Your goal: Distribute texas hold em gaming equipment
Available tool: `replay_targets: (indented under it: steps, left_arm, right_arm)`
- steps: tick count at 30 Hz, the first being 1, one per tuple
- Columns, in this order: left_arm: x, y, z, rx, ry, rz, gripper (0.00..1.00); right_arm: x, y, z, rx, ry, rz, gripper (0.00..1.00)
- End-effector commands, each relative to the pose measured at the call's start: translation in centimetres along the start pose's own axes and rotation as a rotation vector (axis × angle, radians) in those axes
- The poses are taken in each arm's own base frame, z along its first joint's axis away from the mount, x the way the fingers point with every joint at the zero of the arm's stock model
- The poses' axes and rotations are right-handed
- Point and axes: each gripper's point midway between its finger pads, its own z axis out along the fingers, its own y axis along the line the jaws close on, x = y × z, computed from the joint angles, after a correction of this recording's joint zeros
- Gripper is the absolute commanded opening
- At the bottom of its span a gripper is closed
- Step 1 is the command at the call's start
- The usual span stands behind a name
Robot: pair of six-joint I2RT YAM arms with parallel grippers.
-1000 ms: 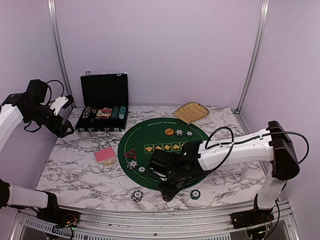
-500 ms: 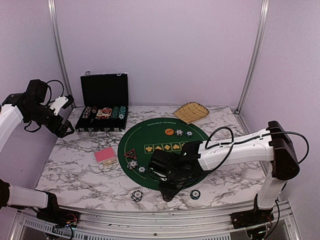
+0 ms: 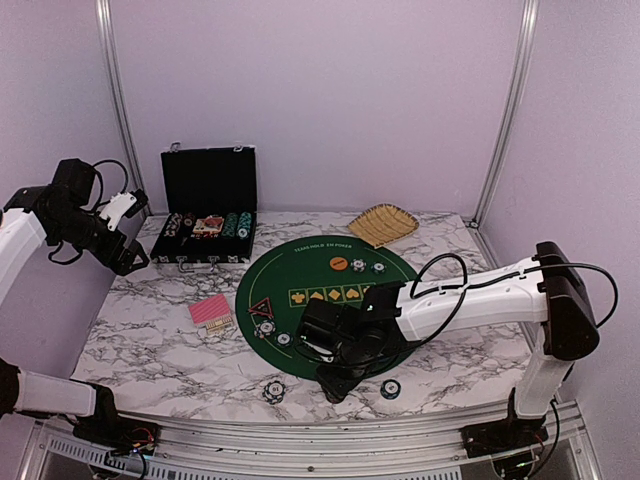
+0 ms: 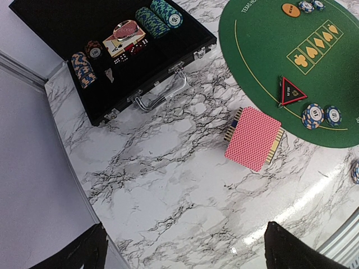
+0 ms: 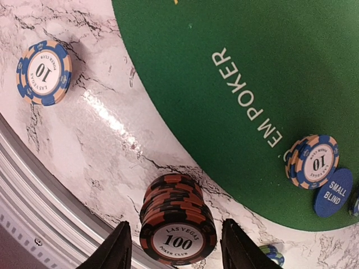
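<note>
Top external view: a round green mat (image 3: 300,275) lies at the centre of the marble desk (image 3: 150,350). An open black case (image 3: 208,180) with rows of chips stands at 10 o'clock from the mat, and a woven basket (image 3: 383,224) at 1 o'clock. The right arm reaches across to the mat's 6 o'clock edge, where the right pincer (image 3: 336,384) points down at the desk. The left pincer (image 3: 132,262) hangs high at the desk's 9 o'clock side.

Right wrist view: a stack of red-and-black chips (image 5: 178,238) marked 100 stands on the desk just off the mat, between the two fingers (image 5: 115,249). A thin gap seems to show on each side, so the pincer reads as released around the stack rather than clamped. A single chip marked 10 (image 5: 44,73) lies alone at 10 o'clock from the stack. At 2 o'clock, on the mat, are a short pile of 10 chips (image 5: 312,161) and a blue disc (image 5: 332,192) lettered SMALL BLIND beside it.

Left wrist view: the left pincer's fingertips (image 4: 92,252) stand wide apart, grasping nothing. Below lie the pink-backed cards (image 4: 253,138), on bare desk just off the mat's rim. The triangular marker (image 4: 293,91) is on the mat nearby, and the orange disc (image 4: 290,9) lies farther in.
</note>
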Motion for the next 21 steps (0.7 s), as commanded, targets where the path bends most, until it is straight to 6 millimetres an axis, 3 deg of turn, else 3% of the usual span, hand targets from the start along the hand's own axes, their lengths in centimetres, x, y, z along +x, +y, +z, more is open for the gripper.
replay_targets:
  steps: [1, 11, 18, 21]
  left_arm:
    - [0.17, -0.44, -0.57, 0.009, -0.001, 0.013, 0.99]
    - [0.02, -0.35, -0.57, 0.009, -0.002, 0.009, 0.99]
    - [-0.06, -0.3, -0.64, 0.006, -0.004, 0.012, 0.99]
    - [-0.09, -0.23, -0.71, 0.002, -0.006, 0.013, 0.99]
  right_arm:
    - [0.26, 0.26, 0.11, -0.004, 0.007, -0.017, 0.53]
    - [0.16, 0.25, -0.03, -0.004, 0.001, -0.014, 0.45]
    - [0.32, 0.21, 0.02, -0.002, 0.008, -0.02, 0.31]
    - [0.24, 0.11, -0.09, 0.005, 0.007, -0.027, 0.29]
